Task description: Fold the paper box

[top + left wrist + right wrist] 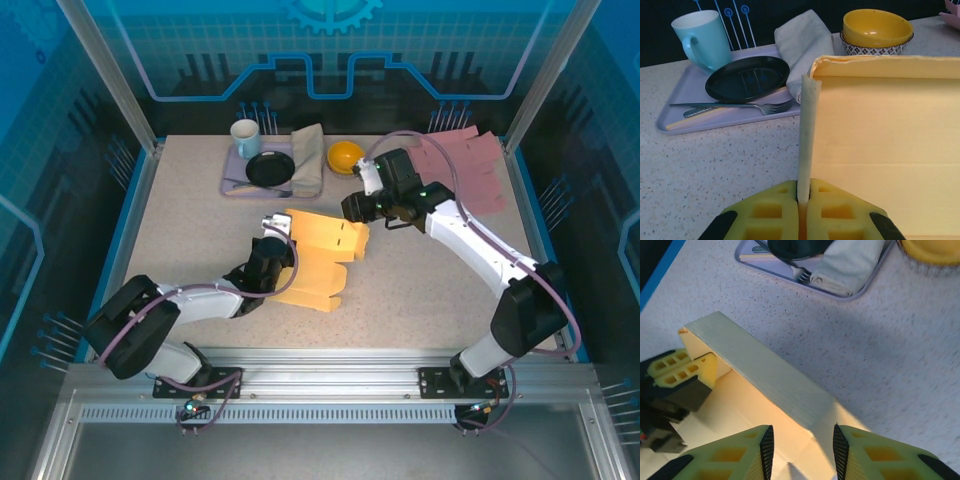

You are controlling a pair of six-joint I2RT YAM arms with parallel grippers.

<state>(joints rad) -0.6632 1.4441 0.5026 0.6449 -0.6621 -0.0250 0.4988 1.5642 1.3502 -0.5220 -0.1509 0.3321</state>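
Note:
The yellow paper box lies partly folded in the middle of the table. My left gripper is shut on the box's left wall, and in the left wrist view that thin upright flap stands pinched between the yellow fingers of the gripper. My right gripper hovers at the box's far right corner. In the right wrist view this gripper is open, its pads astride the end of the raised far wall without touching it. The left gripper's fingers show at that wall's other end.
A lilac tray at the back holds a pale blue cup, a black plate, a fork and a folded grey cloth. A yellow bowl sits beside it. Pink paper sheets lie at the back right.

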